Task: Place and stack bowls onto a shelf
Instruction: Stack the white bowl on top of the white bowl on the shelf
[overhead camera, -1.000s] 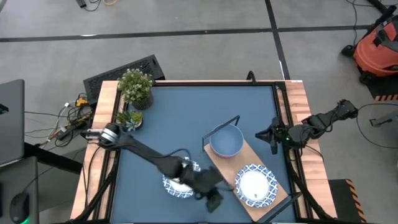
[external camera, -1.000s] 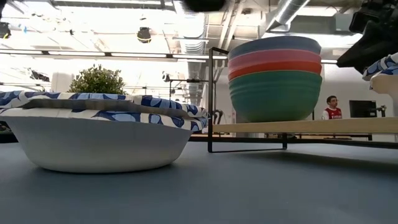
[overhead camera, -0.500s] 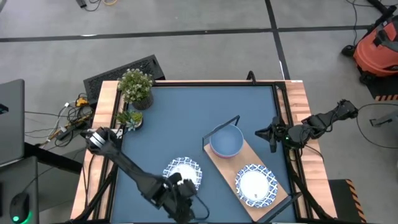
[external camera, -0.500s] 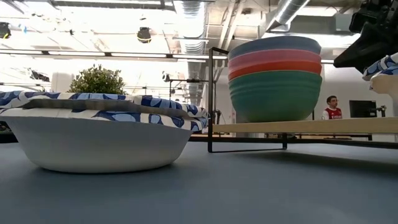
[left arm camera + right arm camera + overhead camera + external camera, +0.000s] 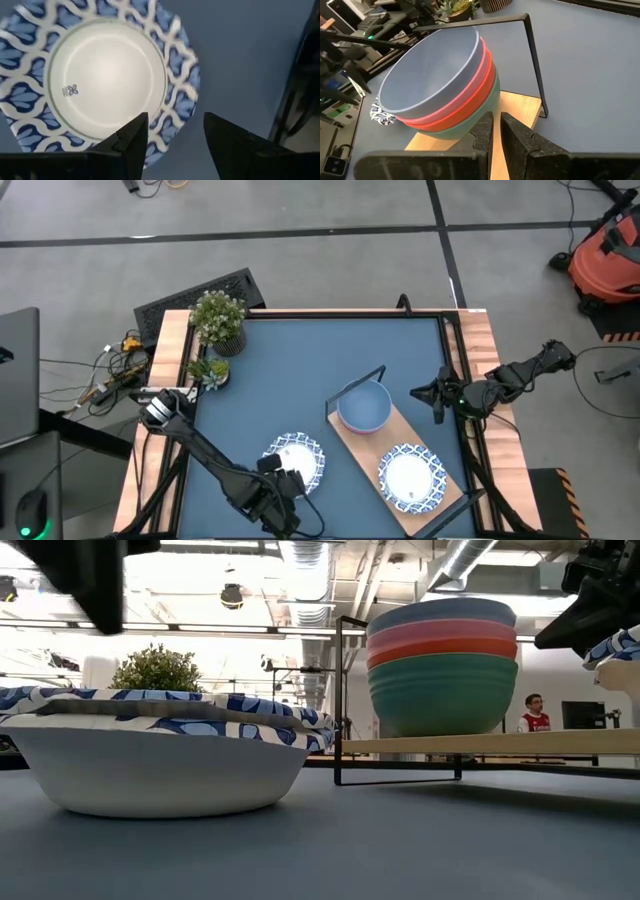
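A blue-and-white patterned bowl stands on its base on the blue tabletop, near the front edge. My left gripper hovers open above that bowl's near rim, clear of it. The shelf carries a stack of bowls, green, red, pink and pale blue on top, beside its black wire frame. A second patterned bowl sits at the shelf's near end. My right gripper waits shut at the table's right edge, pointing at the stack.
Two potted plants stand at the table's far left corner. Bare blue tabletop lies between the plants and the shelf. A person stands far back in the room.
My left gripper has gone from beside the shelf's near end toward the table's left edge, and now hovers at the near rim of the patterned bowl on the table. Its arm no longer covers that bowl. The bowls and the shelf have kept still.
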`<control>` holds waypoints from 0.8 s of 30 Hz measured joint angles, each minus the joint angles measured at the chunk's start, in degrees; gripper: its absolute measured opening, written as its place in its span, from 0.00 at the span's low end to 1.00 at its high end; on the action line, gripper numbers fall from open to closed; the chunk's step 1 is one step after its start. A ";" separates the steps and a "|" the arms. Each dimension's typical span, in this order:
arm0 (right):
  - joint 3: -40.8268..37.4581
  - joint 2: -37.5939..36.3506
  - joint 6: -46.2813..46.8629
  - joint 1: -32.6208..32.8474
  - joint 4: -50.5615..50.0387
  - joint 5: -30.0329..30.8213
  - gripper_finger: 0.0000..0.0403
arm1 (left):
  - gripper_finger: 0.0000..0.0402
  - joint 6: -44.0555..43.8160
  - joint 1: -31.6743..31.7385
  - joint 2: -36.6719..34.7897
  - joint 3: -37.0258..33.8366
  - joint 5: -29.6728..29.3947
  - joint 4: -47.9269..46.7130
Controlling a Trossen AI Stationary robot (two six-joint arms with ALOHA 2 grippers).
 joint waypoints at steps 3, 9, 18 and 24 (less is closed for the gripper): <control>0.00 0.02 0.07 0.00 0.00 0.00 0.16 | 0.43 3.57 -0.06 0.73 -0.10 1.48 1.03; 0.00 0.00 0.18 0.00 -0.01 0.00 0.16 | 0.42 8.38 -0.15 1.15 -2.17 2.91 3.26; 0.00 0.00 0.23 0.00 0.01 -0.02 0.16 | 0.41 8.38 -0.15 1.18 -5.63 5.24 4.73; 0.00 0.00 0.21 -0.01 0.01 -0.02 0.16 | 0.38 9.27 0.01 1.14 -5.65 5.93 6.20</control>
